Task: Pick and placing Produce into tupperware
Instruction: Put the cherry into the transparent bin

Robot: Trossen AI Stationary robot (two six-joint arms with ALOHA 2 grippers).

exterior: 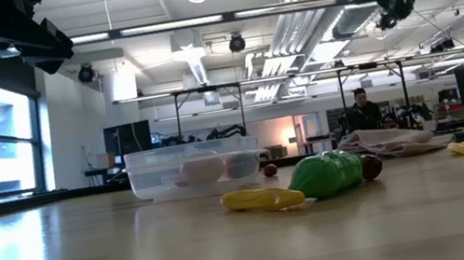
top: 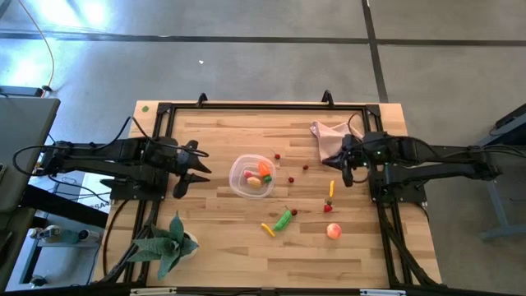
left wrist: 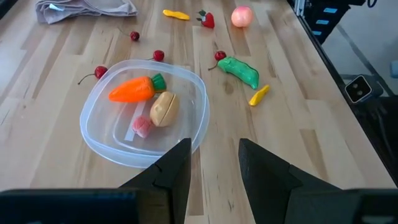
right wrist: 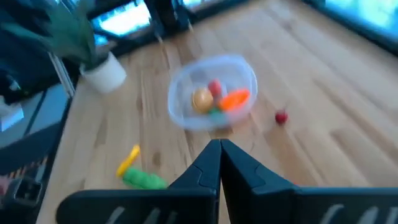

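The clear round tupperware (top: 236, 182) (left wrist: 196, 134) stands mid-table on its base. In it lie an orange carrot (left wrist: 132, 90), a tan lump (left wrist: 163, 109) and a pink piece (left wrist: 143, 126). Loose on the wood lie a green pepper (top: 283, 219), two yellow pieces (top: 268, 230) (top: 332, 189), a peach fruit (top: 333, 232), a red strawberry (top: 329, 206) and several red berries (top: 306, 168). My left gripper (top: 196, 168) (left wrist: 212, 149) hovers open just left of the tub. My right gripper (top: 348, 174) (right wrist: 219, 148) is shut, raised right of the tub near the pink cloth.
A pink cloth (top: 330, 134) lies crumpled at the far right corner. A green spiky plant in a white pot (top: 168, 242) stands at the near left corner. A black frame (top: 263, 105) borders the table. Bare wood shows between the tub and the near edge.
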